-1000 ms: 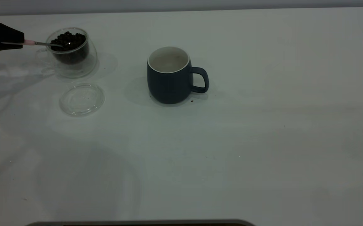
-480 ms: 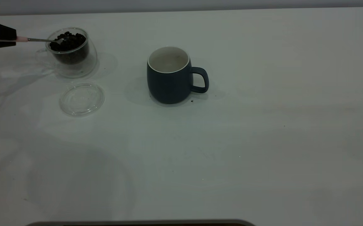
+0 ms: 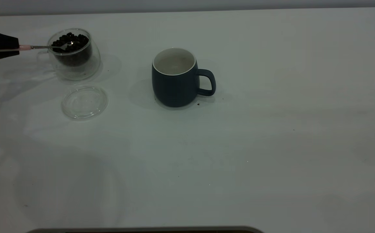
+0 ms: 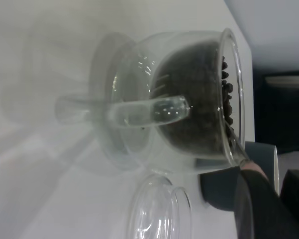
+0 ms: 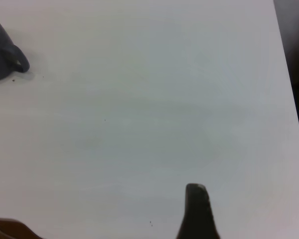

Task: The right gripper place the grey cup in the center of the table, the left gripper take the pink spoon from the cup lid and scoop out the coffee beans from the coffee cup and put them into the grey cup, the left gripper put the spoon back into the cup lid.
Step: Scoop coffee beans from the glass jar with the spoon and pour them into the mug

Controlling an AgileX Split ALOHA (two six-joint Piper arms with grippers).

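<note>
The coffee cup (image 3: 77, 63) stands at the back left of the table (image 3: 239, 145), full of coffee beans (image 3: 72, 40). My left gripper (image 3: 16, 47) is at the left edge, shut on the pink spoon (image 3: 41, 47) by its handle. The spoon slants down, with its bowl on the beans just inside the rim. The cup lid (image 3: 84, 102) lies empty in front of the glass cup. The grey cup (image 3: 174, 81) stands upright mid-table, handle to the right. The left wrist view shows the glass cup (image 4: 139, 149), beans (image 4: 199, 99), lid (image 4: 159, 209) and my gripper (image 4: 274, 181). My right gripper (image 5: 197, 209) hovers over bare table, far from the mug (image 5: 0, 55).
A small dark crumb (image 3: 198, 104) lies by the mug's base. The table's back edge runs just behind the glass cup. A dark strip (image 3: 142, 230) borders the front edge.
My left gripper drew back left and lifted the spoon slightly, then came down and right again. The spoon's bowl is back on the beans. The cups and lid have not moved.
</note>
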